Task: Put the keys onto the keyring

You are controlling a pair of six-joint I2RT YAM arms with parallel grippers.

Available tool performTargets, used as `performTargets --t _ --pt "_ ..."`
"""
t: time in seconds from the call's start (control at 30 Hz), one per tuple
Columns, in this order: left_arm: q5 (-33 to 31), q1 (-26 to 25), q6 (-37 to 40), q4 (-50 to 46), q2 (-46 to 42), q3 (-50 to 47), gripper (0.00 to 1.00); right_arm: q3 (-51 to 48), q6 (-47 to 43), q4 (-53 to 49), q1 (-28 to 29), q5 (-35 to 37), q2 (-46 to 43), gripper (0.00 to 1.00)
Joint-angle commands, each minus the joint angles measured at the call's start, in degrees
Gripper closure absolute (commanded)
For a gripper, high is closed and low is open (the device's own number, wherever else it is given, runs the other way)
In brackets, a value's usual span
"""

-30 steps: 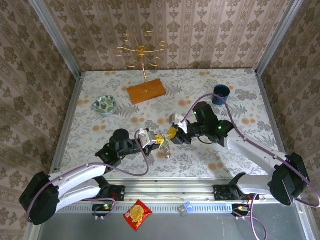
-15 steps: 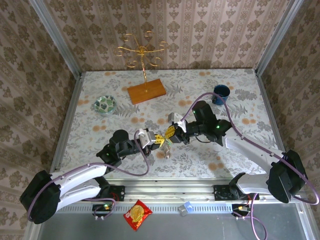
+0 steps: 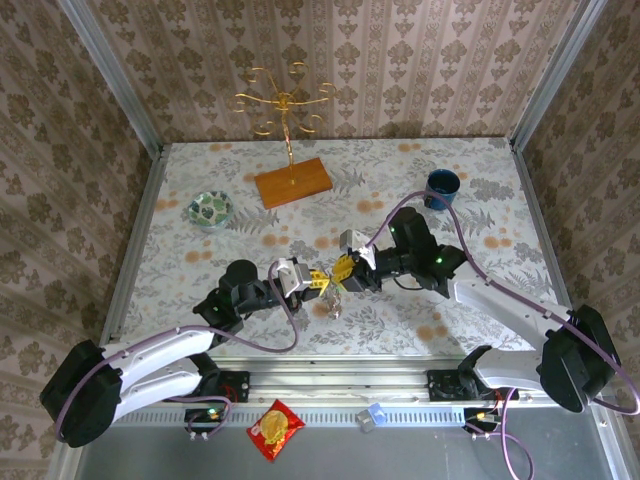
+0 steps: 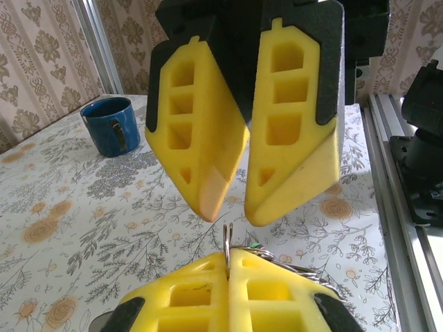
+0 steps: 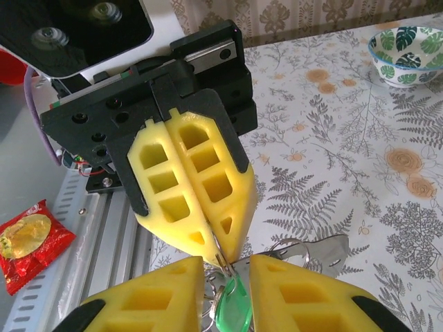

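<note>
Over the middle of the desk's (image 3: 420,325) near edge, my left tool (image 3: 316,281) is clamped shut on the keyring (image 4: 227,243). The ring's thin edge stands upright, aimed into the narrow open gap of my right tool (image 3: 341,268), tip to tip. I can make out one green key (image 5: 232,312), hanging just under that gap. Farther back: one bowl (image 3: 210,208), one cup (image 3: 441,186)

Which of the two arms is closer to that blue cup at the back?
Right. The right gripper is left of the blue cup and a little nearer the arm bases; the left gripper faces it from farther left, so farther from the cup.
</note>
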Motion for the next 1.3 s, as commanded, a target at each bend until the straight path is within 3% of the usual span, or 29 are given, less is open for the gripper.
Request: performTargets --t 0.0,0.37,0.47,0.57,0.8,1.0,1.13,1.17,1.2,1.27 --pt "1.66 -0.02 -0.79 3.18 -0.15 0.48 1.0 0.17 0.61 0.11 -0.15 -1.49 0.53 0.75" --pt "3.13 -0.02 -1.31 4.36 0.94 0.91 1.0 2.11 0.52 0.46 0.24 -2.39 3.19 0.81" --pt "3.55 -0.01 -1.61 5.0 1.26 0.92 1.0 2.45 0.61 0.71 0.28 -3.22 3.66 0.87" --pt "3.29 0.01 -1.86 5.81 1.53 0.82 1.0 3.11 0.01 0.12 0.37 -4.22 4.11 1.0" --pt "-0.85 0.07 0.1 -1.66 -0.73 1.93 0.93 6.73 -6.15 -9.9 0.67 0.75 3.28 1.0" --pt "-1.25 0.08 3.57 -10.99 -0.62 5.15 0.93 12.43 -14.03 -22.48 3.91 8.91 5.79 1.0" --pt "-0.74 0.07 4.4 -12.74 -0.16 6.57 0.9 14.62 -15.22 -24.56 4.94 10.78 6.52 1.0" --pt "-0.45 0.07 4.8 -13.63 -0.16 6.97 0.92 14.84 -15.21 -24.51 4.94 10.78 6.41 1.0" --pt "0.22 0.09 5.39 -14.38 -0.08 7.23 1.0 15.01 -15.22 -24.39 4.94 10.28 6.23 1.0" --pt "0.99 0.1 5.7 -14.61 -0.07 7.47 1.0 14.75 -14.91 -23.42 4.88 9.11 5.97 1.0"
